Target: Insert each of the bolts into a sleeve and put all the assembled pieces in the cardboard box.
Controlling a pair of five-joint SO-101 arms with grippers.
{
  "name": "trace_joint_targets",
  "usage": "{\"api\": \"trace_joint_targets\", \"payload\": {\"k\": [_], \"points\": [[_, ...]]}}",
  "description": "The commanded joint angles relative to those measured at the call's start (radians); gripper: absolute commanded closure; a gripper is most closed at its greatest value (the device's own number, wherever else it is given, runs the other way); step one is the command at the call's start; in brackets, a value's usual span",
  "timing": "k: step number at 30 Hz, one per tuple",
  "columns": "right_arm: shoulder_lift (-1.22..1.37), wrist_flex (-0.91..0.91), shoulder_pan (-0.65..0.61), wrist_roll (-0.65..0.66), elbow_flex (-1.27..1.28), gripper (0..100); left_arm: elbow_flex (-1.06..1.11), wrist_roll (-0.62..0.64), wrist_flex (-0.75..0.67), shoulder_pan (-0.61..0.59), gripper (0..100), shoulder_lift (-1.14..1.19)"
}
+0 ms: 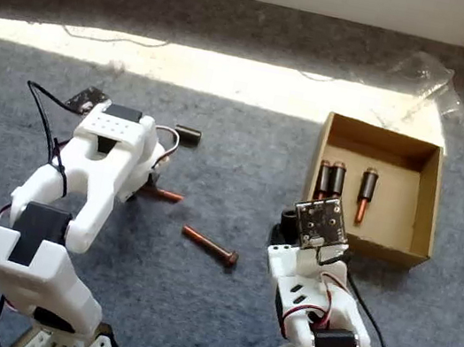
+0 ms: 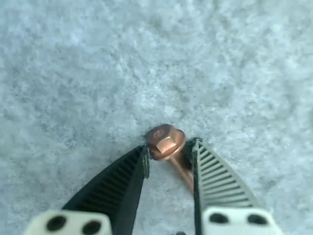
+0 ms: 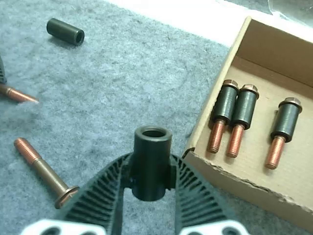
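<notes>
A grey carpet (image 1: 216, 315) carries everything. The left arm (image 1: 86, 184) bends forward over it, wrist low near the middle. From above its body hides its tip, leaving just a threaded end poking out. The left wrist view shows the rest: the left pincer (image 2: 169, 149) is still partly open around a copper bolt (image 2: 165, 141) just behind the hex head, which sits close over the carpet.

The right arm (image 1: 315, 314) is folded shorter, its wrist against the near left corner of the cardboard box (image 1: 428, 208). The right pincer (image 3: 151, 166) clamps a black sleeve (image 3: 152, 147) upright, bore open towards the camera.

The box lies open on the right. In it are three assembled pieces (image 3: 240, 117), each a dark sleeve with the bolt's head at one end and the thread sticking out the other. Two lie side by side touching; the third is apart.

A loose bolt (image 1: 210, 246) lies on the carpet between the arms. A spare sleeve (image 1: 187, 136) lies on its side beyond the left arm.
</notes>
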Motion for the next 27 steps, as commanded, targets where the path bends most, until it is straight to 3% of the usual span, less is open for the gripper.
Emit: {"api": "trace_joint_targets", "payload": {"k": [1, 5, 15, 21, 27], "points": [[-0.012, -0.016, 0.01, 0.0, -0.008, 99.3, -0.033, -0.242, -0.003, 0.007, 87, -0.008], [-0.012, -0.016, 0.01, 0.0, -0.008, 99.3, -0.036, -0.493, -0.011, 0.008, 87, -0.008], [-0.012, -0.016, 0.01, 0.0, -0.007, 99.3, -0.062, -0.98, -0.117, 0.01, 87, -0.01], [-0.012, -0.016, 0.01, 0.0, -0.007, 99.3, -0.064, -0.994, -0.14, 0.01, 87, -0.031], [-0.012, -0.016, 0.01, 0.0, -0.007, 99.3, -0.07, -0.73, -0.058, 0.005, 87, -0.077]]}}
